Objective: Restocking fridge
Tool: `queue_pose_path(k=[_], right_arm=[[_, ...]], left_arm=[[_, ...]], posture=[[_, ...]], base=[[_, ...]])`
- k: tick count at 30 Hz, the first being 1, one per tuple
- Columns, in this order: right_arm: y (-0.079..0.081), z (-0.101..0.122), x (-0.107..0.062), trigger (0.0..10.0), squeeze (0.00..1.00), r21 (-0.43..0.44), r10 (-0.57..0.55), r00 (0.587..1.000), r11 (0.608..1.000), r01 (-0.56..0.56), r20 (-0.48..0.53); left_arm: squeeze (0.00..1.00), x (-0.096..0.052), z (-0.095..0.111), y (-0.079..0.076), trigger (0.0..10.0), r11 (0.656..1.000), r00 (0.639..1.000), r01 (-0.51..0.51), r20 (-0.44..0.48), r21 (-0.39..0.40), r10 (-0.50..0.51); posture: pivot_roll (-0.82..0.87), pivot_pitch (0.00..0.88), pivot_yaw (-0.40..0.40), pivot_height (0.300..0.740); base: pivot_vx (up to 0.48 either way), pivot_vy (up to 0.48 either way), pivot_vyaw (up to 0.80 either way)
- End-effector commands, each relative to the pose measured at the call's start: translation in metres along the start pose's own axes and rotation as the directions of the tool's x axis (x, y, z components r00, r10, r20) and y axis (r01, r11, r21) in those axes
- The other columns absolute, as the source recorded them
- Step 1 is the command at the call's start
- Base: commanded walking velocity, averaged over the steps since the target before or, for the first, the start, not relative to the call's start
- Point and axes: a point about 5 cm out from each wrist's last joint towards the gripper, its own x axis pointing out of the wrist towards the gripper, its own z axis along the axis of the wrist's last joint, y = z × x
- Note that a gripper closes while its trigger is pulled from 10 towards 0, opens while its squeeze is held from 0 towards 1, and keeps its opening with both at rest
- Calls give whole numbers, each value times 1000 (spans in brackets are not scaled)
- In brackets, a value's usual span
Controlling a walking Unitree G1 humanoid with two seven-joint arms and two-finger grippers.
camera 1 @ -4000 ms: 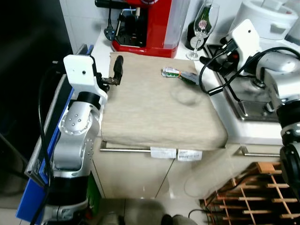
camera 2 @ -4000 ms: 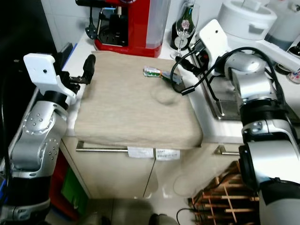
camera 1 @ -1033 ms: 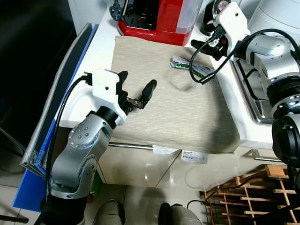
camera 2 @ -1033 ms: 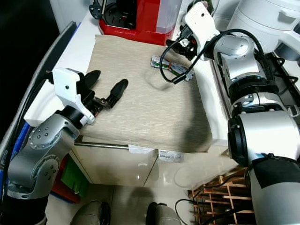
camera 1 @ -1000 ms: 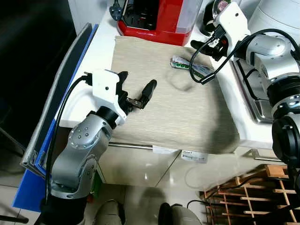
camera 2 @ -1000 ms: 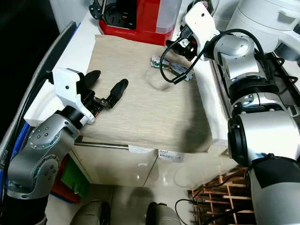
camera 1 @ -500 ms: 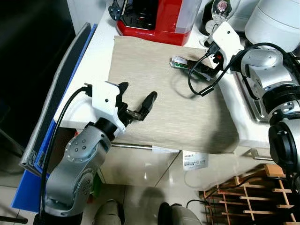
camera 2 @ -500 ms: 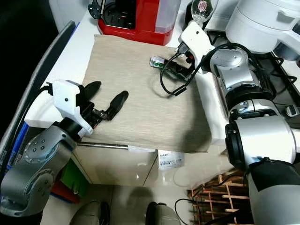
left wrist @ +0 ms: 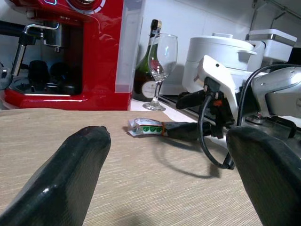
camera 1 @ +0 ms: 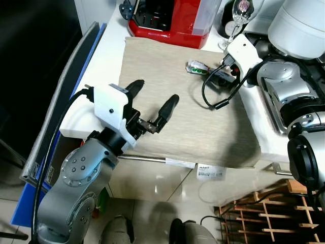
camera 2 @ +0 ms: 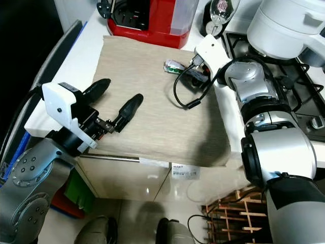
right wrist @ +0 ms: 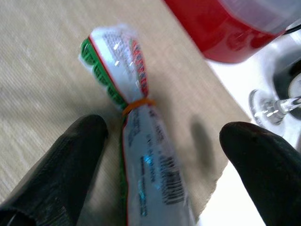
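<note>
Right wrist view: right gripper [right wrist: 160,155] spread wide, one finger on each side of the packet [right wrist: 136,127], not closed on it.
Packet: green and white, banded with an orange rubber band, lying on the beige cloth [camera 1: 167,76] near its far right edge.
Left gripper [camera 1: 152,107]: spread, hovering over the cloth's near left part, well apart from the packet.
Worktop [camera 1: 109,46]: red coffee machine [camera 1: 172,20] and wine glass [camera 1: 238,12] behind the cloth.

arms: silver, rounded joints | wrist housings: white | gripper fingers [camera 1: 170,105]: long, black | cables: black, looped
</note>
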Motion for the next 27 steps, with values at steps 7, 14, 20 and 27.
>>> queue_pose_path(k=[7,14,20,27], right_arm=[[9,-13,3,10000,0,-20,44,994,999,-47,-100],[11,-12,8,0,0,-64,-13,994,998,6,-113],[17,-15,12,0,0,-87,-26,992,996,15,-120],[19,-15,14,0,0,-127,-49,992,991,34,-120]], left_arm=[[0,-5,1,-6,10000,1000,1000,2,-4,-3,-2],[0,-7,2,-8,10000,1000,1000,-7,-4,0,7],[0,-9,1,-6,10000,999,999,-39,-9,-6,39],[0,-8,0,-5,10000,999,999,-51,-13,-12,51]], posture=[[186,177,-161,740],[198,180,-182,740],[208,179,-189,740],[199,184,-193,740]], base=[[0,0,0],[0,0,0],[0,0,0],[0,0,0]])
